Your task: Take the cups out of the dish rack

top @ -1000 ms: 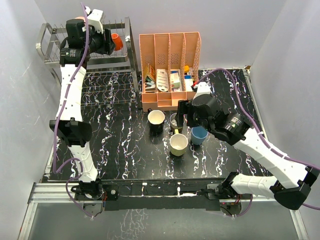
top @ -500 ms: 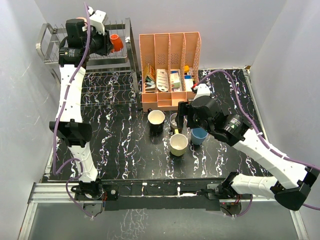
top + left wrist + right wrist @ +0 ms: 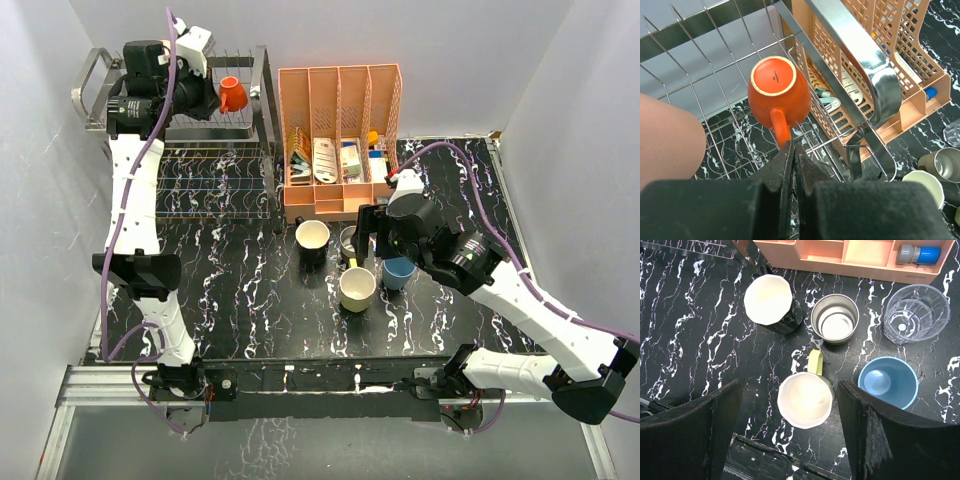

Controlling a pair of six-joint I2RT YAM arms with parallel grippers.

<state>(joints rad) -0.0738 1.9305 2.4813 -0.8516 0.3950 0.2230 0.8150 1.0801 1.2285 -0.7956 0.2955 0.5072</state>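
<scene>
Left gripper (image 3: 793, 152) pinched closed — right gripper (image 3: 790, 395) spread wide.

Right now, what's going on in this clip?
The left tool is up at the dish rack, shut just by the handle of the orange cup, which sits in the top tier beside the pink tumbler. The right tool hovers open over five cups on the table: black mug, silver metallic cup, clear glass, blue cup, yellow mug.

No text can be read; the tiny print on the orange cup's (image 3: 777, 92) upturned base, at eleven o'clock, is illegible.
</scene>
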